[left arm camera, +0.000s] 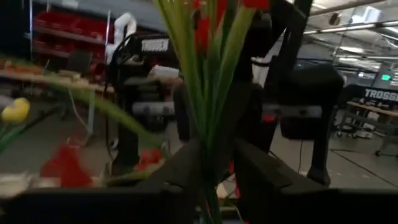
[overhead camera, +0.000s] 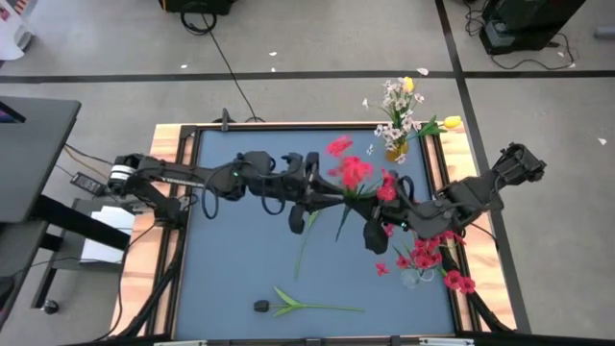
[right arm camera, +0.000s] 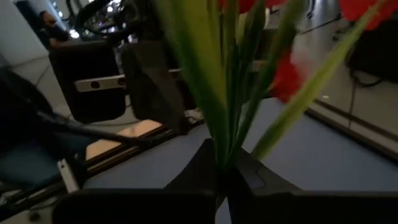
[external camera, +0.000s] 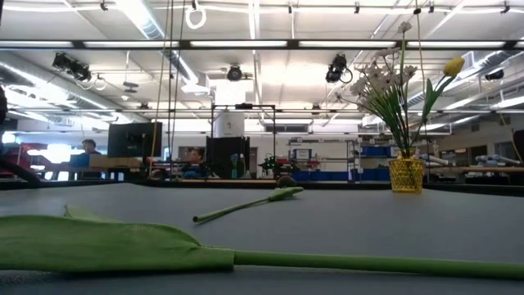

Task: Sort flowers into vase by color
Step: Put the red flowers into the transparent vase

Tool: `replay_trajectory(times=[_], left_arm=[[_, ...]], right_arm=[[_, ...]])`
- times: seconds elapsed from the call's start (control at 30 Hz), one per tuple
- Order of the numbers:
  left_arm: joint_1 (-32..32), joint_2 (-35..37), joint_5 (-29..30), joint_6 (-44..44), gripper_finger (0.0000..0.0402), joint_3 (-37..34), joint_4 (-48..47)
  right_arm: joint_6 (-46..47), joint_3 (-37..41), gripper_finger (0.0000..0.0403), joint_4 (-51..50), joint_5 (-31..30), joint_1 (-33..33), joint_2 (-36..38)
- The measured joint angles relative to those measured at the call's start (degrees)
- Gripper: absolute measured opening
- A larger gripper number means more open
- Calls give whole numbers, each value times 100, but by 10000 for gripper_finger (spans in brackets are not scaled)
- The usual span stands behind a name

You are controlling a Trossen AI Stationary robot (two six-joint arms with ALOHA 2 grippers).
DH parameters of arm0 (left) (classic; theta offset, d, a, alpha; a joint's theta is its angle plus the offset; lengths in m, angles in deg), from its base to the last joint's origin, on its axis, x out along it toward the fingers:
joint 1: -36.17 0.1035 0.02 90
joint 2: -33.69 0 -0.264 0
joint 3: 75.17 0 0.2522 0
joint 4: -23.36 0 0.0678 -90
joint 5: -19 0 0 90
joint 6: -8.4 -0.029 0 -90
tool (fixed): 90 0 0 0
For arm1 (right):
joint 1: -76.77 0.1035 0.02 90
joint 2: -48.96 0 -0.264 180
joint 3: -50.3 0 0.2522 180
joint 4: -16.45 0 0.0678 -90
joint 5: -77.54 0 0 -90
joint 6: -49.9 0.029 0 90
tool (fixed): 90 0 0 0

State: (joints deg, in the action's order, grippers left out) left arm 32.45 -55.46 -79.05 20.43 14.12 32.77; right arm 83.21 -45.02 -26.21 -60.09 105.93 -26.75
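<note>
A red blossom cluster point(overhead camera: 356, 173) with green stems and long leaves is held above the table's middle by my right gripper. My left gripper point(overhead camera: 322, 199) comes from the left and is opening around its stems. My right gripper point(overhead camera: 377, 229) comes from the right and is shut on them. A gold vase point(overhead camera: 396, 150) at the far right holds white sprays and yellow tulips; it also shows in the low view point(external camera: 405, 174). A clear vase point(overhead camera: 420, 274) at the right holds red blossoms. Two dark-headed buds lie flat on the table point(overhead camera: 288, 306) point(overhead camera: 304, 248). My left gripper is opening around the bundle of green stems point(left arm camera: 209, 182) between its two fingers, below the red blossoms. The fingers lie across the stems. The flower is lifted clear of the table. My right gripper pinches the same green stems point(right arm camera: 224, 160) between its two fingers, with leaves and red blossoms standing out beyond them. The fingers lie across the stems. The flower is clear of the table.
The table has a raised wooden frame point(overhead camera: 171, 144) around its blue-grey top. The near bud's long leaf and stem point(external camera: 246, 250) stretch across the front of the low view; the other bud point(external camera: 286, 193) lies farther back. People sit in the room behind.
</note>
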Motion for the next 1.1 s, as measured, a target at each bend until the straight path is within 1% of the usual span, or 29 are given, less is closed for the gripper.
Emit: replay_trajectory(times=[0.03, 0.13, 0.27, 0.4, 0.57, 0.87, 1.1], left_arm=[[34, 70, 6, 42, 115, 1, -155], [79, 363, 22, 156, 143, 2, -1032], [-2, 640, 54, -6, 159, 0, -1723], [-103, 839, 264, -164, 160, 0, -1849], [-100, 862, 455, -190, 160, 0, -1887], [-143, 865, 453, -111, 160, 0, -2014], [-157, 1040, 490, -84, 160, -5, -2129]], right_arm=[[-19, 0, 18, -27, -70, 5, 56], [-80, 0, 18, -225, -119, 5, 255], [-95, 0, 18, -536, -216, 5, 543], [-185, 0, 18, -570, -230, 5, 753], [-230, 0, 18, -574, -201, 12, 883], [-353, 0, 18, -571, -102, 12, 901], [-483, 0, 18, -573, -20, 12, 899]])
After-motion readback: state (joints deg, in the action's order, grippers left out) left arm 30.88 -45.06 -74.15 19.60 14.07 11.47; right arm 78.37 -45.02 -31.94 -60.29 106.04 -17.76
